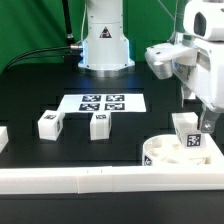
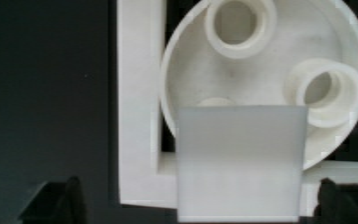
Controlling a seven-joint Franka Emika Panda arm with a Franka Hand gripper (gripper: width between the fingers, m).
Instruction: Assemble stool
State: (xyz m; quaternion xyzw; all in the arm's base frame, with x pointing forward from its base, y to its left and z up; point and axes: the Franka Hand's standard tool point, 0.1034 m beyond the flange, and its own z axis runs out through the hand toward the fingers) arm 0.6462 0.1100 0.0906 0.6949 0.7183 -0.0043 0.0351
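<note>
The round white seat disc [image 1: 165, 153] lies at the exterior view's lower right, recesses up. One tagged white leg [image 1: 189, 135] stands upright on it. My gripper [image 1: 201, 128] is near this leg's upper part. In the wrist view the leg [image 2: 243, 160] is a blurred block over the seat [image 2: 247, 70]. The dark fingertips [image 2: 57, 200] stand apart from its sides, so my gripper [image 2: 202, 192] is open. Two more legs [image 1: 49, 124] [image 1: 99, 124] lie on the table at the exterior view's left.
The marker board [image 1: 102, 102] lies flat behind the two loose legs. A long white border rail [image 1: 90, 181] runs along the front, against the seat, and shows beside the seat in the wrist view [image 2: 137, 110]. The robot base [image 1: 105, 45] stands at the back.
</note>
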